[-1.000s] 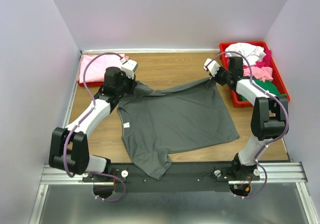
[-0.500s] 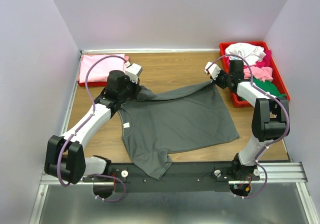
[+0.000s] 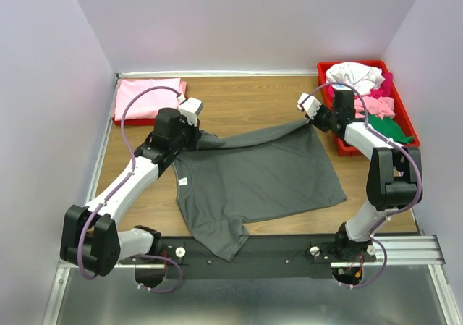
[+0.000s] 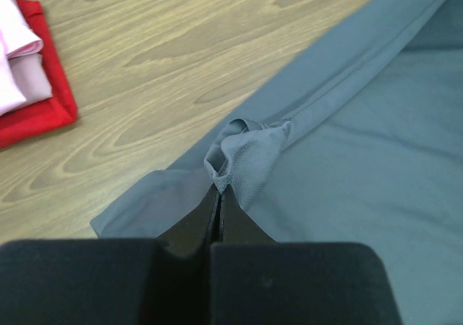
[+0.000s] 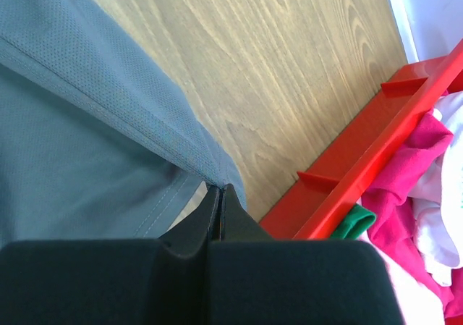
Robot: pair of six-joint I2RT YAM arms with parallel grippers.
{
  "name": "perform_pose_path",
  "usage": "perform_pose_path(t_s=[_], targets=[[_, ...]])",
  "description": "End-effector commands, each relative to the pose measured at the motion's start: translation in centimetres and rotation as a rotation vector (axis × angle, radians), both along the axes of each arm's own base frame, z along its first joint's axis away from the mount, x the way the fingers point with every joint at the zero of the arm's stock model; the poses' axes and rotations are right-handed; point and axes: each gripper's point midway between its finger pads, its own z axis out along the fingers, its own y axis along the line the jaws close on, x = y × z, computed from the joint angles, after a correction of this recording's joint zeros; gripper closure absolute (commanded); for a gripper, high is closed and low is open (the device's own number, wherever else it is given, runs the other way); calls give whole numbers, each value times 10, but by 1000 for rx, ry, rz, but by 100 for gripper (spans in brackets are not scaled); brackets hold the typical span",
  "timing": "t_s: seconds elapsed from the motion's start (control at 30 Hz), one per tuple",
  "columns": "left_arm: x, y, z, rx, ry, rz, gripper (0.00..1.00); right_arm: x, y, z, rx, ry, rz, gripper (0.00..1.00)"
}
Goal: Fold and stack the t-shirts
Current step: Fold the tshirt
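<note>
A large dark grey t-shirt lies spread on the wooden table, its small white neck label at the left. Its far edge is pulled taut between the two grippers. My left gripper is shut on a bunched far-left bit of the grey cloth, pinched at the fingertips. At the far right, my right gripper is shut on the shirt's hemmed corner, just off the table, beside the red tray.
A folded pink t-shirt rests on a red tray at the back left. The red tray at the back right holds crumpled white, pink, magenta and green shirts. Walls close in on three sides.
My left gripper has moved nearer with the grey cloth still pinched. The right gripper shifted slightly nearer, so the shirt's far edge now runs tighter.
</note>
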Motion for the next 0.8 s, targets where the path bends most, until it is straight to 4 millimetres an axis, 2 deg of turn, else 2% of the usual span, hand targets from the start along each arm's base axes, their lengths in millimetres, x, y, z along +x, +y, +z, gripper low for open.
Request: perform_pose_path(t_s=[0.0, 0.37, 0.77], targets=[[-6, 8, 8, 5, -19, 49, 100, -5, -8, 10, -42, -36, -2, 98], [-17, -2, 2, -16, 6, -12, 100, -18, -20, -17, -121, 11, -3, 98], [-20, -1, -11, -2, 51, 7, 100, -26, -20, -19, -123, 21, -4, 98]])
